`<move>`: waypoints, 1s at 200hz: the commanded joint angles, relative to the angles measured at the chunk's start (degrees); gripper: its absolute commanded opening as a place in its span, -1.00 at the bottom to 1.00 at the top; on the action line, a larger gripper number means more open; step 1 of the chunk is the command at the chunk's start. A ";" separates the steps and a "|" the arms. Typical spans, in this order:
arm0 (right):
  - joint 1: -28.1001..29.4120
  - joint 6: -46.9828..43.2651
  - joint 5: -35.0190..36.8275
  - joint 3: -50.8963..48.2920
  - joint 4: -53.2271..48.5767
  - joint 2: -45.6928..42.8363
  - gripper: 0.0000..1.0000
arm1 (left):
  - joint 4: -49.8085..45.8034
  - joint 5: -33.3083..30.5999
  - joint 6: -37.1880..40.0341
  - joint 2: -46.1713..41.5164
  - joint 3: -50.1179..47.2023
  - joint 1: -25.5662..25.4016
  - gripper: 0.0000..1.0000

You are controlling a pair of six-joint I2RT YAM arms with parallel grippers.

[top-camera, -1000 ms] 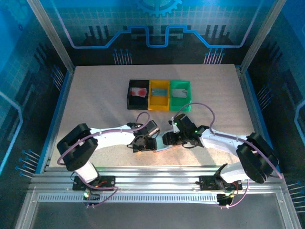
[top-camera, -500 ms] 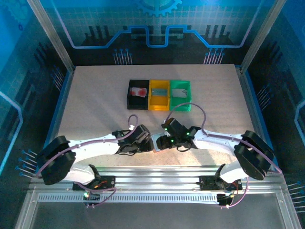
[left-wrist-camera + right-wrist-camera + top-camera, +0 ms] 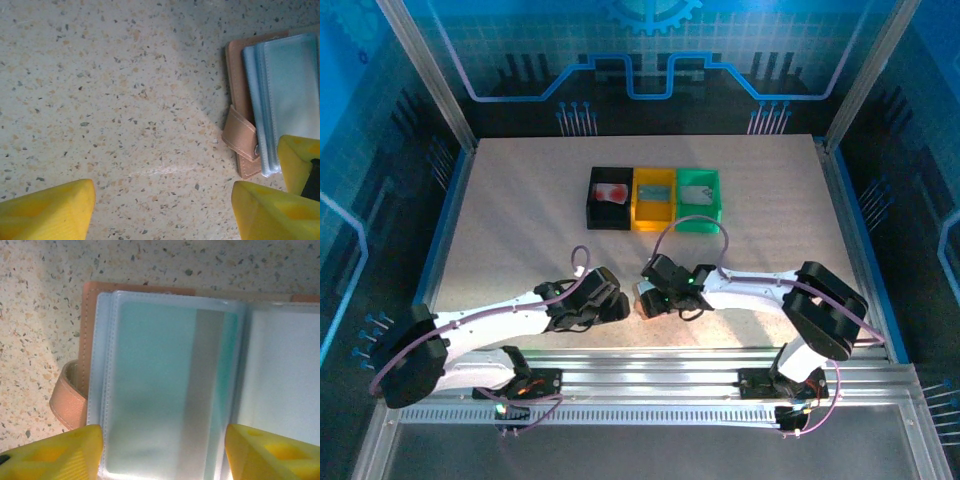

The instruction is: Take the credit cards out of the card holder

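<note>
The salmon-pink card holder point(image 3: 90, 340) lies open on the table near the front edge, its clear sleeves facing up. A teal-green credit card point(image 3: 160, 375) with a grey stripe sits inside the left sleeve. My right gripper point(image 3: 162, 455) hovers open over that sleeve, one yellow finger at each side edge. Just left of the card holder point(image 3: 240, 105), my left gripper point(image 3: 160, 210) stands open over bare table with nothing between its fingers. In the top view the two grippers, left point(image 3: 608, 305) and right point(image 3: 653, 297), stand a little apart, only the right one at the card holder point(image 3: 642, 299). A red credit card point(image 3: 611, 193) lies in the black bin.
Three square bins stand in a row at mid-table: black point(image 3: 593, 205), yellow point(image 3: 654, 214) and green point(image 3: 712, 205). The yellow and green bins each hold a pale card. The speckled table point(image 3: 520, 220) ends at metal rails in front of the arm bases.
Both grippers have shifted left along the front of the table. The left arm has drawn back and raised its gripper a little. The right gripper's fingers have spread wider over the open card holder.
</note>
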 commanded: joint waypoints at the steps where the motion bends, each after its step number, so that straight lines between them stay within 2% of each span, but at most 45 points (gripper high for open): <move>1: 0.83 0.64 2.40 1.21 -2.43 1.22 0.33 | -1.10 -0.88 -1.08 -1.05 -1.13 0.45 0.46; 65: 0.80 0.63 2.56 3.58 -3.52 3.77 0.21 | -0.66 -0.26 -1.27 -1.82 -2.12 0.45 0.46; 137: 0.68 0.28 3.85 3.61 -4.97 1.24 0.11 | -0.64 -0.35 -1.06 -1.76 -2.21 0.45 0.47; 200: -1.86 0.19 -1.33 1.89 -3.06 -3.09 0.09 | 0.49 0.35 -1.12 -0.41 -1.95 0.45 0.47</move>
